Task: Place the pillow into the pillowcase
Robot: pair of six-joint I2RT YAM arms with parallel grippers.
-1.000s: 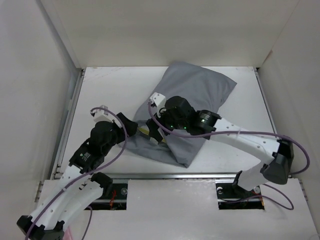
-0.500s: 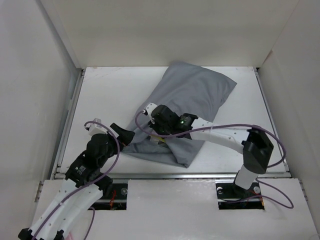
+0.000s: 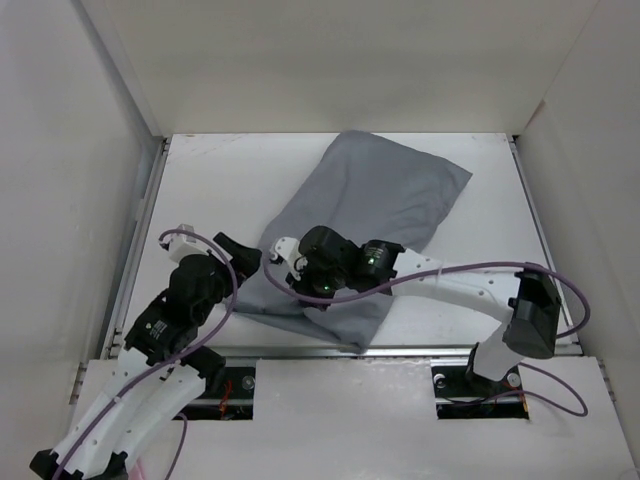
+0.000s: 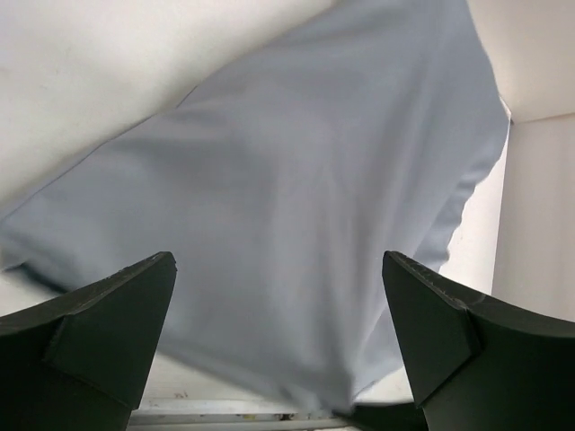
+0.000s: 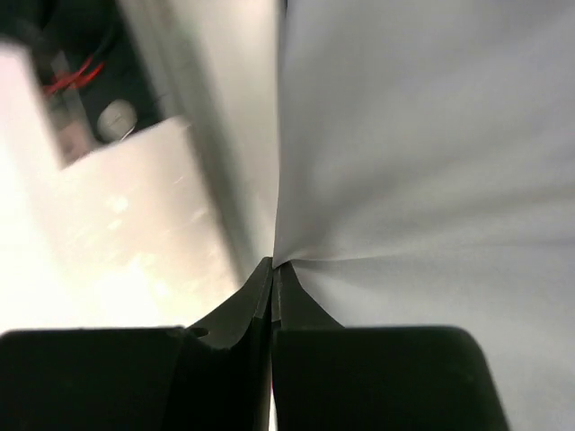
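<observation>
The grey pillowcase point(image 3: 370, 200) lies slantwise on the white table, plump, running from the far right to the near middle. No part of the pillow shows; the grey cloth covers it. My right gripper point(image 3: 298, 288) sits at the case's near left end, shut on a pinch of pillowcase point(image 5: 431, 135) fabric that fans out from the right gripper's point(image 5: 272, 262) tips. Just left of that end is my left gripper point(image 3: 245, 262), apart from the cloth. In its wrist view the left gripper point(image 4: 278, 260) is wide open, with nothing between its fingers and the pillowcase point(image 4: 314, 180) ahead.
White walls close in the table on the left, back and right. A metal rail point(image 3: 350, 350) runs along the near edge. Beyond it the front board has two cut-outs, the left one point(image 3: 230, 385) holding red wires.
My right gripper has moved down and nearer and closed on the pillowcase's near left end. The yellow strip seen earlier no longer shows. The left arm has barely moved, still open.
</observation>
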